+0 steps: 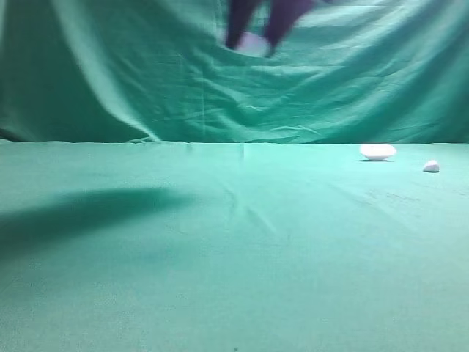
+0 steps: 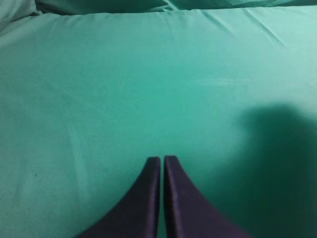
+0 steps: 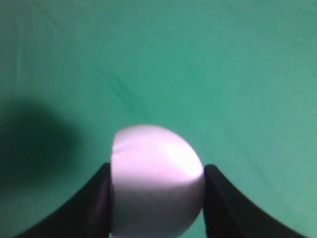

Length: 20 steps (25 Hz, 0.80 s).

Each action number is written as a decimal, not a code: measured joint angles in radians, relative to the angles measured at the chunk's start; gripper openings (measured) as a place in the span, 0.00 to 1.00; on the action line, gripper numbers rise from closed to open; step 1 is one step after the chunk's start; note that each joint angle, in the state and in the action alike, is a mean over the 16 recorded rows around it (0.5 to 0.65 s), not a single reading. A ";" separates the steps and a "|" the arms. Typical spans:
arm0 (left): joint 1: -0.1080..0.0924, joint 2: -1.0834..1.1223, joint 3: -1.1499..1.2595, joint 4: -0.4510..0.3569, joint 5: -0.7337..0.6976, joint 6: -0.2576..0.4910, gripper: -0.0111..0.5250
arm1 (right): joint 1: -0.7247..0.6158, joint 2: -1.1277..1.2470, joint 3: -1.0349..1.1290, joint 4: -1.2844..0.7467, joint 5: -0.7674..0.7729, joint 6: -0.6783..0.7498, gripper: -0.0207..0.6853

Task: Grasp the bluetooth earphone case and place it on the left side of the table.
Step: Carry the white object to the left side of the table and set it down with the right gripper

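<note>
right tool (image 3: 157, 198) grips the bluetooth earphone case (image 3: 156, 183) by its sides, lifted well above the worktop (image 1: 220, 257). glossy, rigid, light, prob slippery: keep hold mid-body. left tool (image 2: 162, 159) pinched closed, empty.

No legible text or markings anywhere.

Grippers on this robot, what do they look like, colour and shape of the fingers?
Both look alike. The left gripper has two dark, almost black fingers with a purplish sheen, broad at the base and curving in to narrow, blunt tips. The right gripper has the same dark, matte, curved fingers. No cables, markings or labels show. In the high view they are only blurred dark prongs.
</note>
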 joint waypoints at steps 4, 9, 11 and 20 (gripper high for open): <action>0.000 0.000 0.000 0.000 0.000 0.000 0.02 | 0.061 0.099 -0.065 0.001 -0.042 0.006 0.50; 0.000 0.000 0.000 0.000 0.000 0.000 0.02 | 0.103 0.179 -0.086 0.003 -0.092 0.008 0.50; 0.000 0.000 0.000 0.000 0.000 0.000 0.02 | 0.112 0.199 -0.087 0.004 -0.104 0.008 0.52; 0.000 0.000 0.000 0.000 0.000 0.000 0.02 | 0.120 0.211 -0.112 0.007 -0.094 0.005 0.75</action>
